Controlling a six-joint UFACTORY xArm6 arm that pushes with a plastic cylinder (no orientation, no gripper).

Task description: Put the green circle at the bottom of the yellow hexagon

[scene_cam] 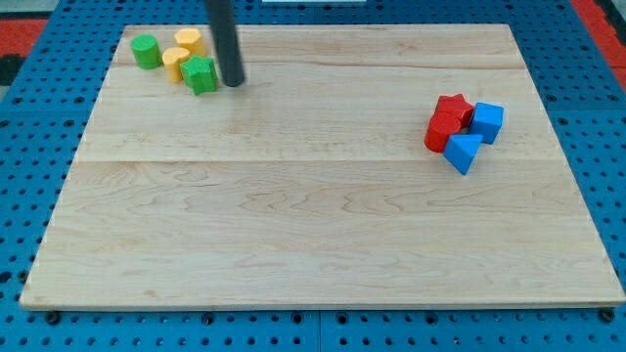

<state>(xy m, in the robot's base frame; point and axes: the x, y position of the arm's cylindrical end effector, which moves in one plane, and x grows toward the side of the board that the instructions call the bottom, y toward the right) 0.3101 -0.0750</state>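
Note:
The green circle [147, 51] sits at the board's top left. Just right of it are two yellow blocks: one [189, 41] higher up, which looks like the hexagon, and one [175, 64] lower, whose shape I cannot make out. A green star-like block [200, 75] touches the lower yellow block on its right. My tip [233, 83] rests on the board just right of the green star block, a small gap apart. The green circle lies left of both yellow blocks, apart from them.
At the view's right is a cluster: a red star [454, 106], a red block [441, 131], a blue cube [487, 121] and a blue triangle-like block [463, 153]. The wooden board [313, 225] lies on a blue pegboard table.

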